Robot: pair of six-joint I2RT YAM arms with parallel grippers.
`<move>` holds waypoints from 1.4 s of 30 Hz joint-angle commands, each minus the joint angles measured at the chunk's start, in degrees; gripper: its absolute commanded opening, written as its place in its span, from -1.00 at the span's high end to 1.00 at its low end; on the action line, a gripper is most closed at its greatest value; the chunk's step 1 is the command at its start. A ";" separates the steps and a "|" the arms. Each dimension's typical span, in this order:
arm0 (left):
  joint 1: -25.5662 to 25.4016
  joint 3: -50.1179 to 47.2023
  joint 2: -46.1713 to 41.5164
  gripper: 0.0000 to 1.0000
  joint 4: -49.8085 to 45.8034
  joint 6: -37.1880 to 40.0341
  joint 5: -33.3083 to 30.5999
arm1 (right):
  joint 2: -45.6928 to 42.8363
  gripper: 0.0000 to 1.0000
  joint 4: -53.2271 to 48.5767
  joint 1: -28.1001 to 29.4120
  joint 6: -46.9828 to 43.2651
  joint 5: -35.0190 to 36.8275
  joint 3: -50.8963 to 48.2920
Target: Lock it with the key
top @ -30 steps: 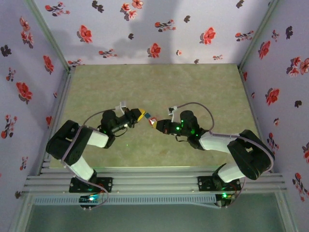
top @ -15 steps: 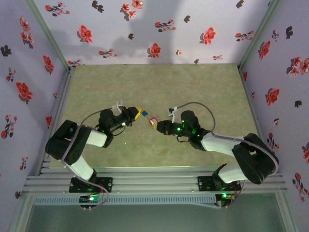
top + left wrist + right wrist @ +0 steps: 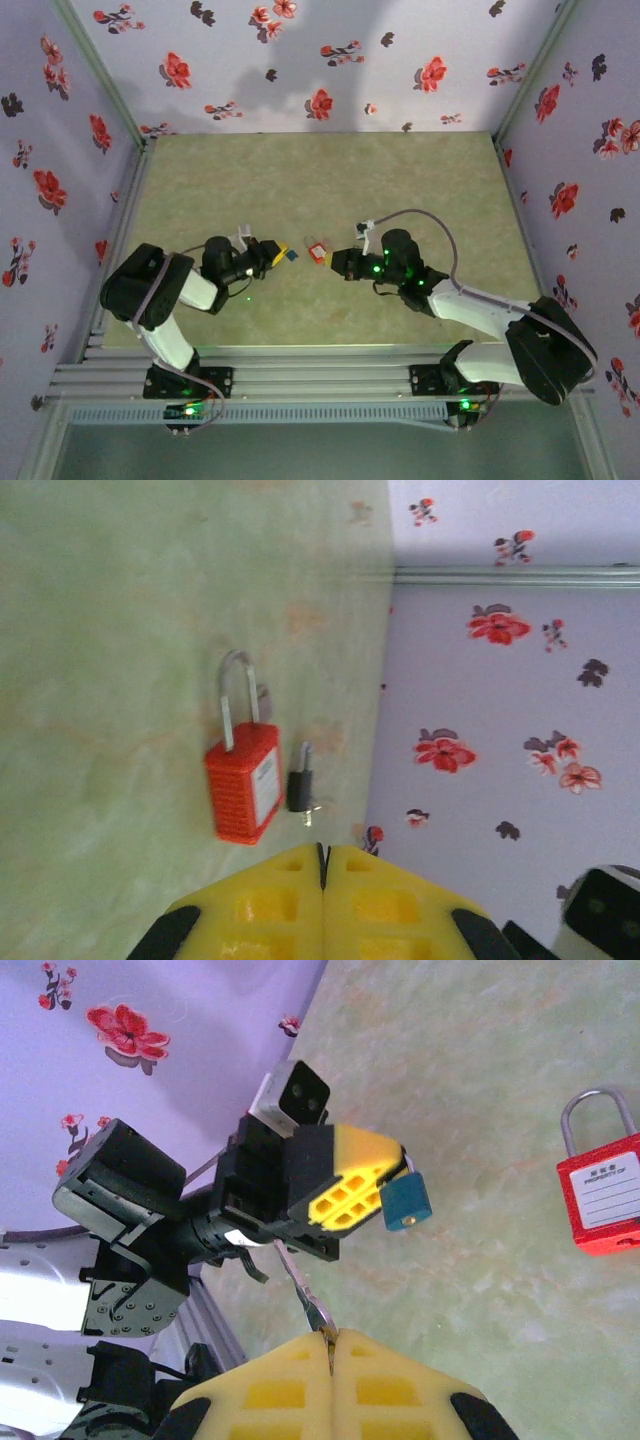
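The red padlock lies flat on the green table, its shackle pointing away. The key, black-headed, lies just right of it and apart from it. My left gripper hovers short of both. In the right wrist view the left gripper is shut on the shackle of a small blue padlock. My right gripper is shut on a thin silver key blade that sticks out toward the left gripper; its head is hidden. In the top view the red padlock sits between the left gripper and right gripper.
Flowered walls close in the green table at the back and both sides. A metal rail runs along the near edge by the arm bases. Open table stretches behind the padlocks.
The left gripper with the blue padlock has dropped lower and back toward its base. The right arm has stretched out flatter, its gripper shifting slightly right. The red padlock stays put.
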 commanded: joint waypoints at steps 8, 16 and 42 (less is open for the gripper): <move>0.44 1.91 -3.75 1.00 -20.33 10.49 -0.35 | -3.30 1.00 -2.95 -0.03 -2.90 1.84 -0.16; 0.47 5.63 -9.56 1.00 -38.04 17.86 -4.17 | -4.32 1.00 -3.33 -0.05 -3.07 1.56 -0.21; -0.61 16.58 -0.44 1.00 -49.14 23.12 -9.34 | -4.44 1.00 -3.56 0.49 -2.55 0.77 -0.17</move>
